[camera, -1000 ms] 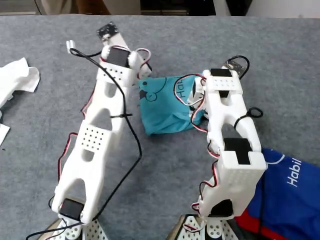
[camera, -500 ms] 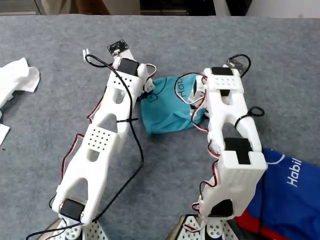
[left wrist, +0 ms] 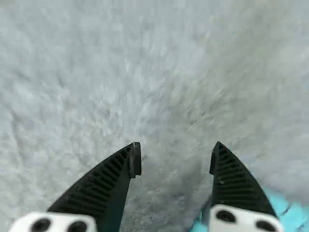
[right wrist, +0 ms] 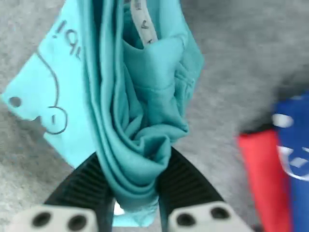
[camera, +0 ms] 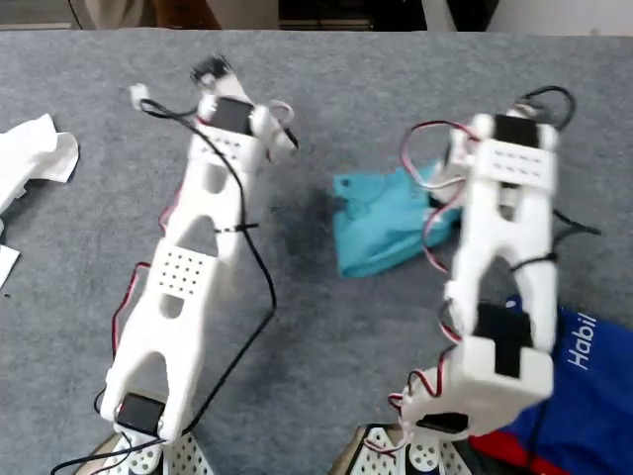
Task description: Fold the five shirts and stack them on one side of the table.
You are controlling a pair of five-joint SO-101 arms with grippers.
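A folded teal shirt (camera: 381, 223) lies bunched on the grey table (camera: 326, 79), right of centre. My right gripper (right wrist: 133, 188) is shut on a thick fold of the teal shirt (right wrist: 140, 121), and in the high view it (camera: 443, 190) sits at the shirt's right edge. My left gripper (left wrist: 175, 159) is open over bare table, with a corner of the teal shirt (left wrist: 294, 212) just beside one finger. From above, the left gripper (camera: 280, 139) is a little left of the shirt, apart from it.
A blue shirt (camera: 584, 381) lies over a red one (camera: 495, 445) at the near right; both the blue shirt (right wrist: 294, 145) and the red one (right wrist: 258, 164) appear beside the teal bundle. A white shirt (camera: 30, 158) lies at the left edge.
My right arm has swung right, dragging the teal shirt with it toward the blue pile. My left gripper, which was at the shirt's left edge, is now off it, as the shirt was dragged away.
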